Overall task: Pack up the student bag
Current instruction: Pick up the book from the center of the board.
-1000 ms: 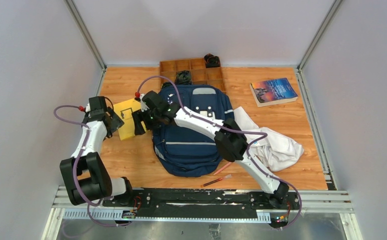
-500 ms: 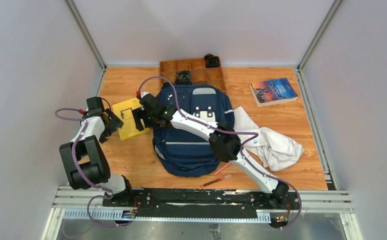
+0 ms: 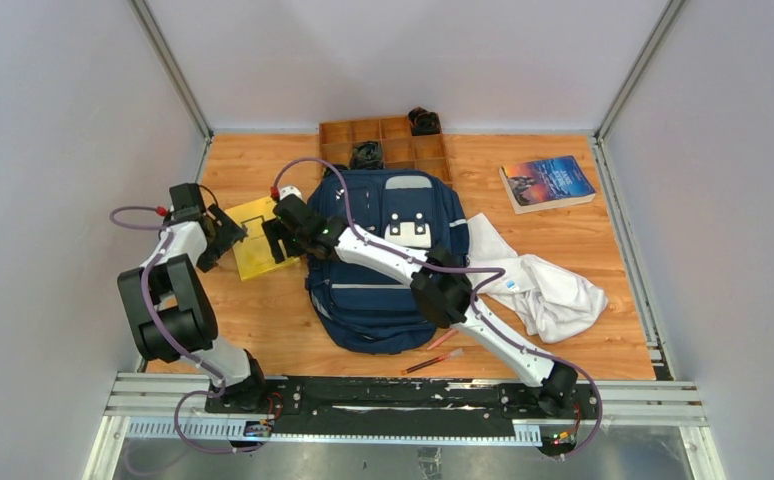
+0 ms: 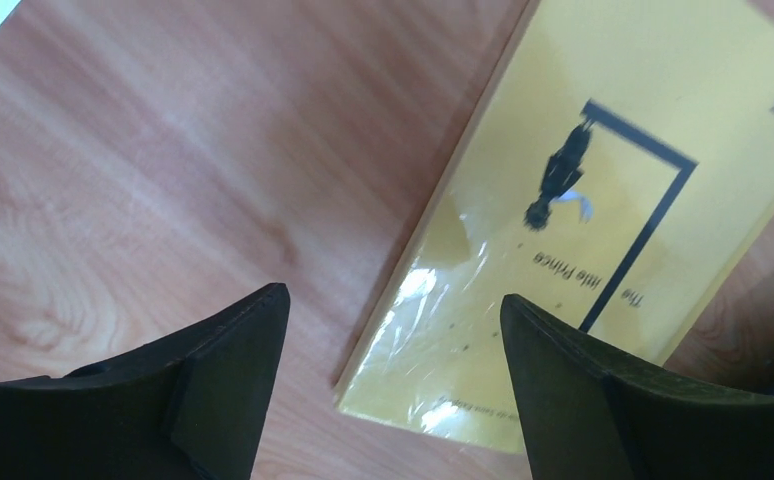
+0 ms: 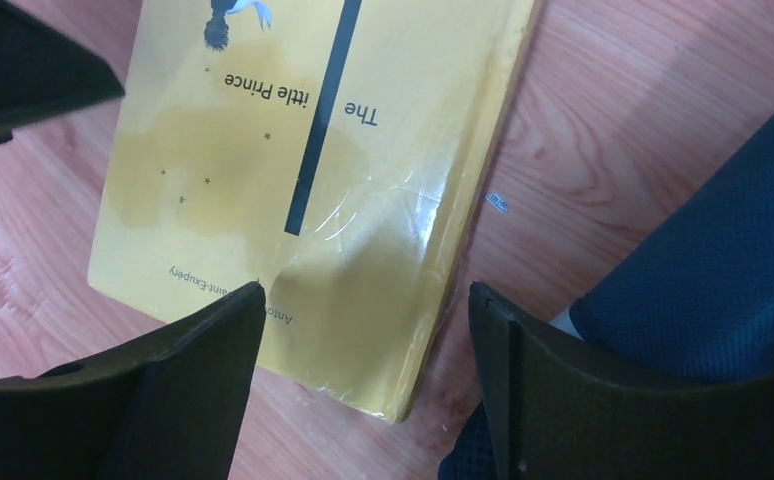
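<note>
The student bag [image 3: 383,280], navy blue with grey stripes and a grey-white front patch, lies flat in the middle of the table. Its navy fabric shows at the right edge of the right wrist view [image 5: 703,260]. A yellow book titled "The Little Prince" [image 3: 253,240] lies on the table just left of the bag. My left gripper [image 3: 227,236] is open at the book's left edge, its jaws straddling the book's near corner [image 4: 583,200]. My right gripper [image 3: 279,238] is open over the book's right side [image 5: 293,150], between book and bag. Neither holds anything.
A wooden compartment tray [image 3: 383,140] with dark items stands behind the bag. A blue book [image 3: 548,182] lies at the back right. A white cloth [image 3: 553,290] lies right of the bag. Two pens [image 3: 433,355] lie near the bag's front edge.
Both grippers have shifted a little toward the back. The yellow book lies about where it was. Both stay open.
</note>
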`<state>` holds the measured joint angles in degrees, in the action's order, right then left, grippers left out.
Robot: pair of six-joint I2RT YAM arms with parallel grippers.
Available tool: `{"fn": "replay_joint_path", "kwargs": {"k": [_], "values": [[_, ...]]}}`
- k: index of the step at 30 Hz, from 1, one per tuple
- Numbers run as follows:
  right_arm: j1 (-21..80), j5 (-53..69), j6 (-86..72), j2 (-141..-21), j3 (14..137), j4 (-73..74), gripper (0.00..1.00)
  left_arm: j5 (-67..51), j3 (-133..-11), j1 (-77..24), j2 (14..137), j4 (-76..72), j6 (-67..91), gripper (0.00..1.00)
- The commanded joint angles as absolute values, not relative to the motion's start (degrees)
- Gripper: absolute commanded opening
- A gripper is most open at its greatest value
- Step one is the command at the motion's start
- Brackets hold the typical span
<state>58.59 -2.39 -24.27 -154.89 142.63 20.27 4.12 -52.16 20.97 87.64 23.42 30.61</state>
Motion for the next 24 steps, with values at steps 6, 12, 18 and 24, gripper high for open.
{"fn": "replay_joint_path", "kwargs": {"k": [6,12,18,24], "values": [[57.70,-0.98,-30.72,-160.13,145.00,22.21,0.80,-3.35,-57.63,22.04,95.61,17.41,28.57,0.81],[57.42,10.79,-34.39,-160.84,143.84,15.19,0.80,-7.32,-56.73,22.05,98.58,15.25,29.61,0.77],[56.92,21.51,-39.29,-160.02,141.62,6.50,0.86,-10.82,-56.51,22.05,99.92,14.68,29.58,0.75],[54.67,28.68,-46.42,-156.85,133.39,-5.91,0.84,-13.72,-58.59,22.03,99.69,16.92,28.26,0.75]]}}
